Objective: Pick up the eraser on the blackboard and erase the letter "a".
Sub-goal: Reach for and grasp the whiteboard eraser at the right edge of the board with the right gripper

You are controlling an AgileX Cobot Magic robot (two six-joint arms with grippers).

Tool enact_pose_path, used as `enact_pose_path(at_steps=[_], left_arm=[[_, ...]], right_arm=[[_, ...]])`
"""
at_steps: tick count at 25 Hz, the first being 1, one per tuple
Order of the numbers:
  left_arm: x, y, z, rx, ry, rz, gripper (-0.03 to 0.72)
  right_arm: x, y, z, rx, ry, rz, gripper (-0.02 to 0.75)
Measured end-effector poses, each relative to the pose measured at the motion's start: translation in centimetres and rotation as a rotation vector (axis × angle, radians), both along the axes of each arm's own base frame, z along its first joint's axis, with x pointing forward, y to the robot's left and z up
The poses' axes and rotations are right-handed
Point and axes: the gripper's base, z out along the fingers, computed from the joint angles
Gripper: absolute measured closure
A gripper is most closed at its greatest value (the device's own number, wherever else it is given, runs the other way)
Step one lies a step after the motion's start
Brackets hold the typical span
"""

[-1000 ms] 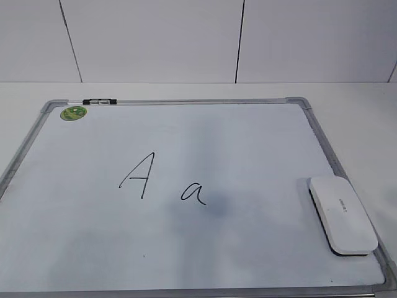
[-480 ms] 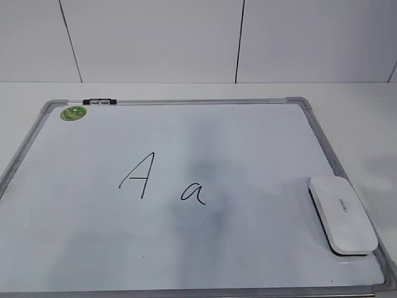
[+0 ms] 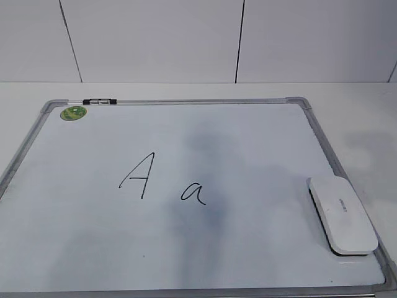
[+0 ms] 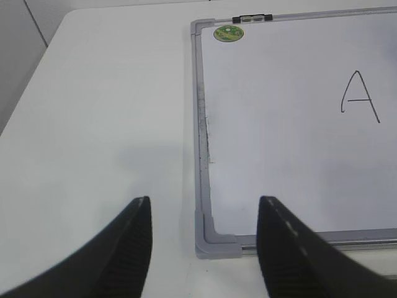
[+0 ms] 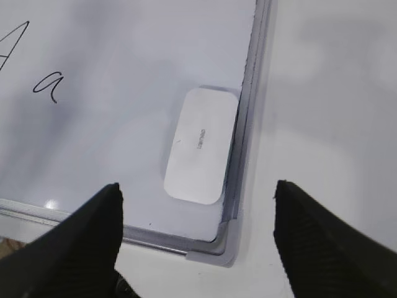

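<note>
A white dry-erase blackboard (image 3: 248, 143) with a grey metal frame lies flat on a white worktop (image 3: 353, 99). A round green sticker (image 3: 73, 113) sits in its far left corner, next to a small black and white clip (image 3: 99, 100) on the far frame edge.

Near the middle of the board are two handwritten black marks: a tall capital "A" (image 3: 138, 174) and, just to its right, the smaller letter "a" (image 3: 193, 192), unerased.

The eraser (image 3: 342, 213), an oblong white block with a thin black underside, rests on the board in the near right corner, its long side close along the right frame edge, well apart from both letters.

Neither arm appears in the exterior view. In the left wrist view, the left gripper (image 4: 205, 242) hovers over the near left corner of the board, jaws apart and empty. In the right wrist view, the right gripper (image 5: 197, 230) hangs above the eraser, jaws spread wide, holding nothing.
</note>
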Motion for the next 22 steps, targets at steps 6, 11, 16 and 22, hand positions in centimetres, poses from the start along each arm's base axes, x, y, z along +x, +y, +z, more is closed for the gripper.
enact_pose_path(at_steps=[6, 11, 16, 22], left_arm=[[0.0, 0.0, 0.0, 0.000, 0.000, 0.000, 0.299], [0.0, 0.0, 0.0, 0.000, 0.000, 0.000, 0.299], [0.0, 0.0, 0.0, 0.000, 0.000, 0.000, 0.299], [0.0, 0.0, 0.0, 0.000, 0.000, 0.000, 0.299]], right_arm=[[2.4, 0.5, -0.1, 0.058, 0.151, 0.032, 0.149], [4.3, 0.8, -0.8, 0.098, 0.261, 0.045, 0.149], [5.6, 1.0, -2.1, 0.114, 0.358, 0.047, 0.149], [6.6, 0.9, -3.1, 0.114, 0.413, 0.039, 0.149]])
